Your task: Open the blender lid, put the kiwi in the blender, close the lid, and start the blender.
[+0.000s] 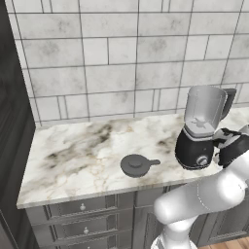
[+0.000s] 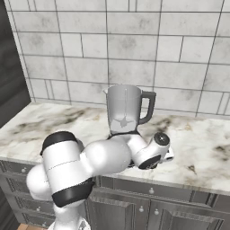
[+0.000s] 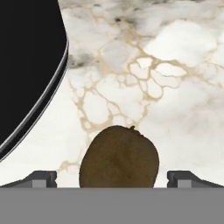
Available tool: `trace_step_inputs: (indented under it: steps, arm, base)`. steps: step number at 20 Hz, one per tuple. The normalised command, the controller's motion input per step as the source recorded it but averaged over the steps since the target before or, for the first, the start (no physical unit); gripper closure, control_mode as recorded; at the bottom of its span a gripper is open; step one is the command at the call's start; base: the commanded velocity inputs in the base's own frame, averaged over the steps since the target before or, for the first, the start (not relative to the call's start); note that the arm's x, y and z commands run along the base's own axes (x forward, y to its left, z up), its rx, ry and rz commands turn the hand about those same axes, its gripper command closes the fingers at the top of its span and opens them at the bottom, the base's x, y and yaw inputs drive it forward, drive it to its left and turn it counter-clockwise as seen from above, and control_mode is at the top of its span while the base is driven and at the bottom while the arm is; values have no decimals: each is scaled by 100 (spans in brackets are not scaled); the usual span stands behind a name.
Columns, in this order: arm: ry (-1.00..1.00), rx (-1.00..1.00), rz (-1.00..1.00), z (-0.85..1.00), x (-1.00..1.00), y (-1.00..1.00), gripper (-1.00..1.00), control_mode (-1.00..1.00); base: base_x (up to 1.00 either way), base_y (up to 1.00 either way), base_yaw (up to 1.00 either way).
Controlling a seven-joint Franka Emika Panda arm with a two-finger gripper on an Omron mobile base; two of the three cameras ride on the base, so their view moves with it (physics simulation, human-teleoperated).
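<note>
The blender [image 1: 199, 131] stands at the right of the counter, its clear jar [image 2: 124, 108] open on top. The dark grey blender lid [image 1: 137, 165] lies flat on the marble to the blender's left. The brown kiwi [image 3: 119, 157] rests on the counter just right of the black blender base [image 3: 26, 65]. My gripper [image 3: 113, 179] is open and low over the kiwi. One fingertip [image 3: 43, 178] stands on each side of the fruit with a gap to it. My hand [image 1: 227, 146] sits beside the base.
The marble counter [image 1: 78, 155] runs left to a dark tall cabinet [image 1: 12, 121]. A tiled wall [image 1: 121, 58] backs it, and drawers [image 1: 82, 208] lie below the front edge. My own arm [image 2: 90, 161] hides the blender base in the right base view.
</note>
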Motion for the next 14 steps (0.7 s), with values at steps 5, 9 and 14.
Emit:
trace_step_inputs:
  steps: [5,9,14]
  arm:
    - [1,0,4,-34,6,0,100,-100]
    - [0,1,5,-20,2,-1,100,-100]
    - [0,1,1,36,-24,-10,100,-100]
  base:
    - [0,0,0]
    - [0,0,0]
    - [0,0,0]
